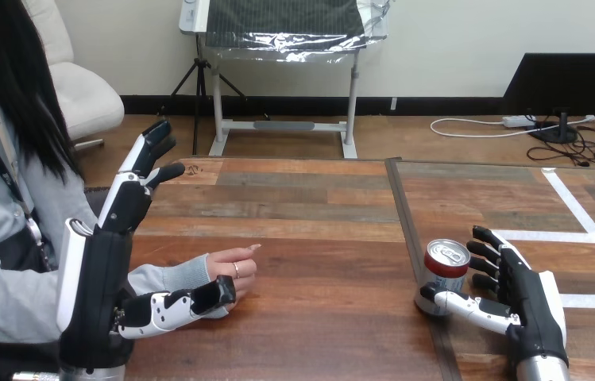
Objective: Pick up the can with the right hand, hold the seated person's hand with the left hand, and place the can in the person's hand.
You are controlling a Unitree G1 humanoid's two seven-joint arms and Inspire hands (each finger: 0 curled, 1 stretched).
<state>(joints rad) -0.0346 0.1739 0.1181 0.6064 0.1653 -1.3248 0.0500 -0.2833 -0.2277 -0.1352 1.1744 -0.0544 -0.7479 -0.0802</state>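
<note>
I see the can (445, 271) upright on the table (318, 230), inside my right hand (529, 305): thumb across its base, fingers open to its right. Contents: can't tell. Left hand (110, 266) open, fingers straight, thumb in front of the person's hand (231, 273), which rests beside it.

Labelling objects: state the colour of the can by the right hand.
The can is red above, white below, silver lid; head view.
</note>
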